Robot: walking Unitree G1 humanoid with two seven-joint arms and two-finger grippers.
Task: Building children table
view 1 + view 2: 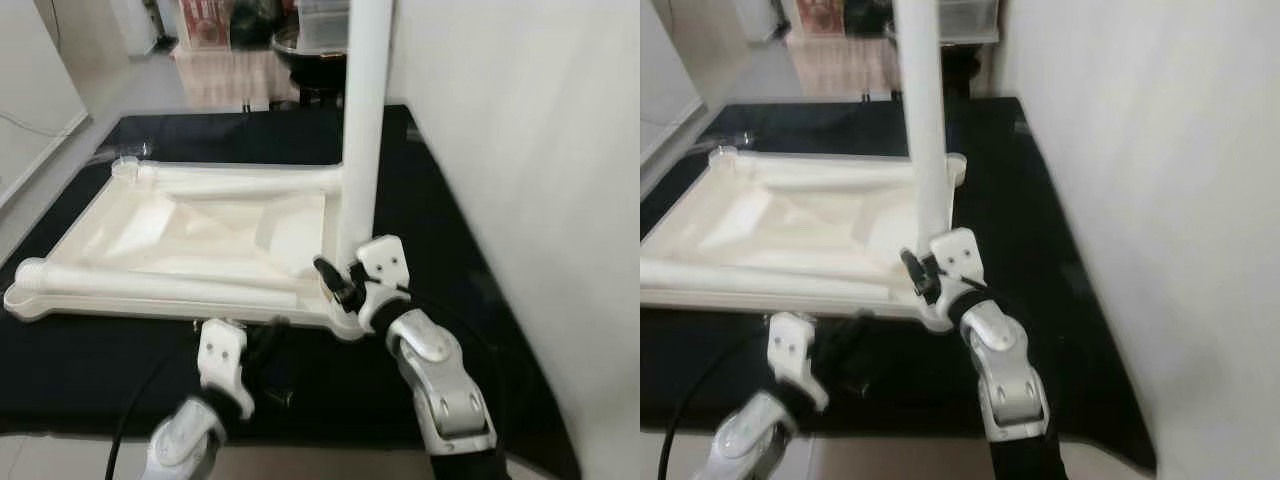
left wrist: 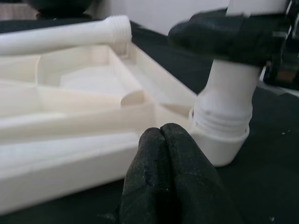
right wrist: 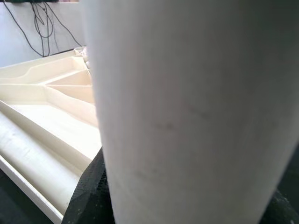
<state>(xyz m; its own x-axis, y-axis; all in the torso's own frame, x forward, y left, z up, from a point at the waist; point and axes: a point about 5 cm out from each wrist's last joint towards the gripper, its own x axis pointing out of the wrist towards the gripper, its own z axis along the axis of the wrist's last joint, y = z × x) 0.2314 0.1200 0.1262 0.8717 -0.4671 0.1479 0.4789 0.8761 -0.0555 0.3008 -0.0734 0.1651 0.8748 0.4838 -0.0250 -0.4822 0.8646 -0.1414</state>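
Observation:
A cream plastic table top (image 1: 190, 235) lies upside down on a black mat. One white leg (image 1: 362, 130) stands upright in its near right corner socket (image 2: 219, 140). My right gripper (image 1: 345, 280) is shut on this leg near its base, and the leg (image 3: 187, 112) looms close in the right wrist view. Two more white legs lie flat on the top: one (image 1: 160, 285) along the near edge, one (image 1: 240, 180) along the far edge. My left gripper (image 1: 265, 345) is shut and empty, its fingertips (image 2: 161, 140) just in front of the top's near edge.
The black mat (image 1: 80, 360) covers a work table under the table top. A white wall (image 1: 520, 150) runs close along the right side. Boxes and dark items (image 1: 260, 30) stand beyond the mat's far end. Light floor (image 1: 40, 190) shows at the left.

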